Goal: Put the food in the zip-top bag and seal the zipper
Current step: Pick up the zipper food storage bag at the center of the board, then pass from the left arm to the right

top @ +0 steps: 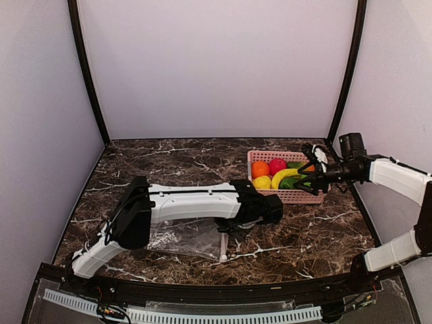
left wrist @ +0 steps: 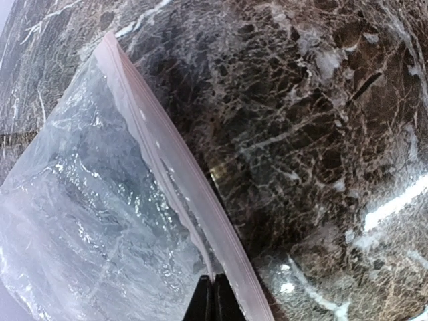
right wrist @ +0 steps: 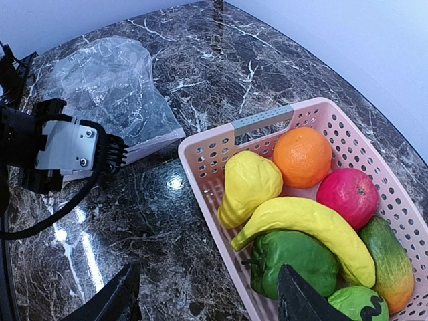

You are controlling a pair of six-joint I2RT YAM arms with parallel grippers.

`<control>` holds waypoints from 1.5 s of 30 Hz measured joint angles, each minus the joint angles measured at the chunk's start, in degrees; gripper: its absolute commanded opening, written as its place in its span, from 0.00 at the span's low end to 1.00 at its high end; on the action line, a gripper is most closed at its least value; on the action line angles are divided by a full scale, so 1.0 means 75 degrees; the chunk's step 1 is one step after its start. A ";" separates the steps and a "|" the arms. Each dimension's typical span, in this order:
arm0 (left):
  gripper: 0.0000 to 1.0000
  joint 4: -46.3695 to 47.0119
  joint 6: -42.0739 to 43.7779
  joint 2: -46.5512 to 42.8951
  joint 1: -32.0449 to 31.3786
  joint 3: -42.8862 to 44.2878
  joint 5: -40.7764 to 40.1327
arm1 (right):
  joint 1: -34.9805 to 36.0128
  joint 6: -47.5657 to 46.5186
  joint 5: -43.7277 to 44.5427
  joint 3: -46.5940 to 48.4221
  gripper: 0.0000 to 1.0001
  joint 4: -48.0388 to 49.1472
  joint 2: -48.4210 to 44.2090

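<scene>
The zip-top bag point(top: 181, 237) lies flat on the marble table in front of the left arm. Its whitish-pink zipper point(left wrist: 170, 160) runs diagonally through the left wrist view. My left gripper point(left wrist: 214, 284) is shut on a thin lip of the bag right beside that strip. The food sits in a pink slotted basket point(right wrist: 204, 150): an orange point(right wrist: 302, 156), a yellow pear point(right wrist: 249, 182), a banana point(right wrist: 314, 224), a red fruit point(right wrist: 351, 196), a green pepper point(right wrist: 294, 261) and a green-orange mango piece point(right wrist: 386, 262). My right gripper point(right wrist: 207, 274) hangs open above the basket's near rim, holding nothing.
The basket point(top: 287, 196) stands at the right middle of the table, just right of the left arm's wrist point(top: 260, 206). Purple walls close in the back and both sides. A black rail point(top: 202, 290) runs along the near edge.
</scene>
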 measured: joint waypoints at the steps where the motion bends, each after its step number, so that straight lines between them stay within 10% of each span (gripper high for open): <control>1: 0.01 -0.0111 -0.0006 0.0000 0.0000 0.0058 -0.0061 | 0.0000 0.0000 0.0000 0.0000 0.68 0.0000 -0.0006; 13: 0.01 -0.0134 -0.0137 -0.1993 0.0624 -0.1684 -0.0527 | 0.0755 0.2066 -0.0224 0.0662 0.68 0.0143 0.0449; 21: 0.01 0.2576 -0.0090 -0.5380 0.1684 -0.4051 -0.0542 | 0.2425 0.4080 -0.0428 0.3357 0.67 -0.0052 0.2489; 34: 0.01 0.5345 -0.0227 -0.5878 0.1550 -0.5455 -0.0487 | 0.3905 0.6703 -0.0338 0.5770 0.67 0.0245 0.4482; 45: 0.01 0.6038 -0.0399 -0.5910 0.1550 -0.5560 -0.0428 | 0.3993 0.7965 -0.0414 0.5998 0.31 0.0157 0.5680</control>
